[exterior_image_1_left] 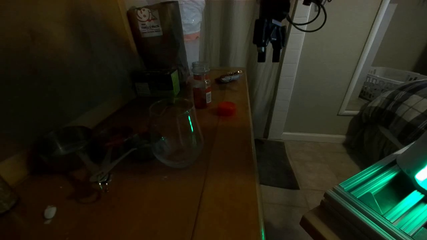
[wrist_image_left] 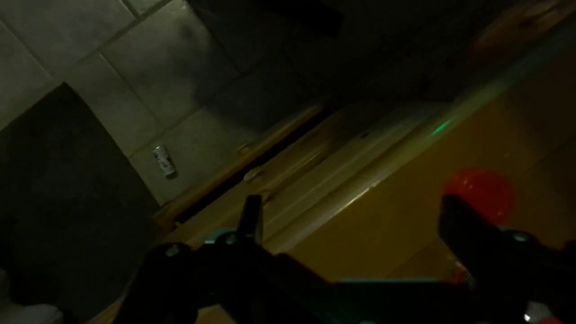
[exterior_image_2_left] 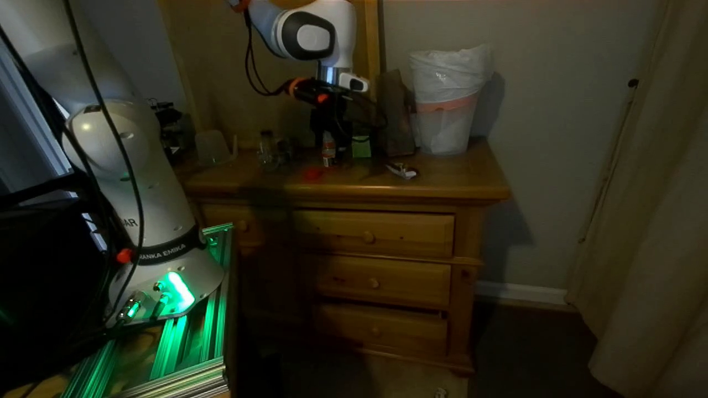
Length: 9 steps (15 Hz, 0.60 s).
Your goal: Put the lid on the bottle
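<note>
The lid (exterior_image_1_left: 227, 108), a round red cap, lies on the wooden dresser top near its front edge; it also shows in an exterior view (exterior_image_2_left: 312, 173) and in the wrist view (wrist_image_left: 483, 193), partly behind a finger. The bottle (exterior_image_1_left: 201, 86) stands upright and uncapped beside the lid, with a reddish body and pale label; it also shows in an exterior view (exterior_image_2_left: 328, 150). In the wrist view only slivers of the bottle (wrist_image_left: 460, 272) show behind a finger. My gripper (exterior_image_1_left: 269, 56) points down, open and empty, above the dresser's front edge; its fingers are wide apart in the wrist view (wrist_image_left: 351, 202).
A clear glass vessel (exterior_image_1_left: 176, 140) stands near the bottle. Measuring cups (exterior_image_1_left: 70, 136) lie behind it. A dark box with a green end (exterior_image_1_left: 156, 83), a brown bag (exterior_image_1_left: 160, 36), a crumpled wrapper (exterior_image_1_left: 230, 76) and a lined bin (exterior_image_2_left: 448, 99) are farther along the dresser.
</note>
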Each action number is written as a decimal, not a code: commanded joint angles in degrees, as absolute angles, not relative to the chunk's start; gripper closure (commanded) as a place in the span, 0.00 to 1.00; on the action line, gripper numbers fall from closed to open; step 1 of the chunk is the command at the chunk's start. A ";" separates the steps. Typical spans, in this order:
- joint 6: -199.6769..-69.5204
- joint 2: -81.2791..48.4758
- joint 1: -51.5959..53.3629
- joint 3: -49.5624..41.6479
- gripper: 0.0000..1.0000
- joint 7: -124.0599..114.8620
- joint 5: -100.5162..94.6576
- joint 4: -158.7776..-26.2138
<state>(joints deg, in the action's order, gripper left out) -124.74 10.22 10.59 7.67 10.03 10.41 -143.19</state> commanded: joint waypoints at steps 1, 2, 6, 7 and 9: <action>-126.00 10.09 13.75 10.55 0.00 12.52 10.28 -145.75; -126.16 9.83 14.41 11.56 0.00 11.87 9.40 -146.08; -125.09 9.53 14.62 11.82 0.00 11.39 10.14 -145.45; -125.11 9.53 14.59 11.79 0.00 11.39 10.11 -145.45; -125.83 9.37 15.56 12.35 0.00 12.82 11.03 -145.36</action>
<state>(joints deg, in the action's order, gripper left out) -125.24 9.52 14.44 11.74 11.44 10.10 -145.52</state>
